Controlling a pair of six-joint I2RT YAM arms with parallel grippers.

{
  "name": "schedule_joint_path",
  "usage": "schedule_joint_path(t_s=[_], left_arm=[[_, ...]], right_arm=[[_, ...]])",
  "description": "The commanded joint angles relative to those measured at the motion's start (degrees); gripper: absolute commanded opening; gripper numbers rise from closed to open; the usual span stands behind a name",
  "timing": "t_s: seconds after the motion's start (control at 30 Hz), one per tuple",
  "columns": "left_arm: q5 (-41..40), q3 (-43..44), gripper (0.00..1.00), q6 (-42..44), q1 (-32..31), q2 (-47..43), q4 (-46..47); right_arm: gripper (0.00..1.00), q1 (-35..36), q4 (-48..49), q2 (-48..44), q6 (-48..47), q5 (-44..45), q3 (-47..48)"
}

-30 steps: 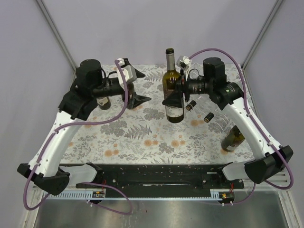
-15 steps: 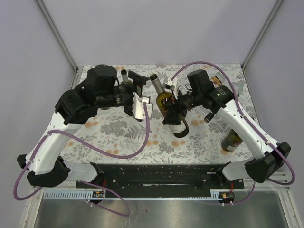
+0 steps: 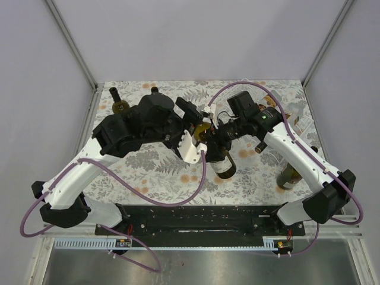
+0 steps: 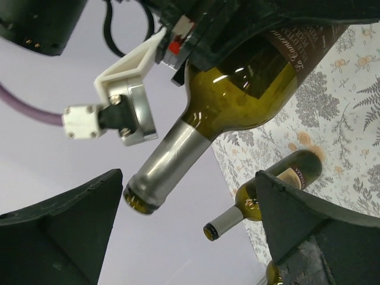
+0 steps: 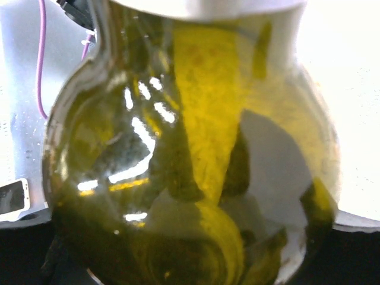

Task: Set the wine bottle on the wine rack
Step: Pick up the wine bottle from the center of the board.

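Between the spread-apart fingers point(image 4: 65, 219) of the left gripper point(image 4: 190, 190) juts the neck of the wine bottle point(image 4: 237, 95), held tilted in the clamp of the right gripper point(image 3: 217, 138), probably for a handover or two-handed steadying.

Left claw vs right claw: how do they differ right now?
Grip: the right claw is shut on the tilted wine bottle; the left claw holds nothing.
Jaws: the left claw's stand wide open, the right claw's are closed to the bottle's width.
Place: the right claw sits on the bottle's body, the left claw at its neck.
Shared: both are at the same bottle.
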Motion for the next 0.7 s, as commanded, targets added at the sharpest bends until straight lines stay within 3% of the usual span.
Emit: schedule_joint_path(t_s=[0.0, 0.37, 0.67], left_arm=[[-3.38, -0.27, 0.96, 3.79, -0.98, 1.84, 0.89], [-7.25, -4.65, 0.85, 7.66, -2.12, 3.87, -0.16], [-4.97, -7.47, 0.74, 6.08, -2.30, 2.90, -1.66]], right_arm=[[0.00, 0.61, 0.50, -0.89, -0.36, -5.87, 1.99], [0.00, 0.61, -0.38, -1.33, 0.26, -9.04, 2.08], [0.00, 0.18, -0.38, -1.51, 1.05, -10.44, 2.79]])
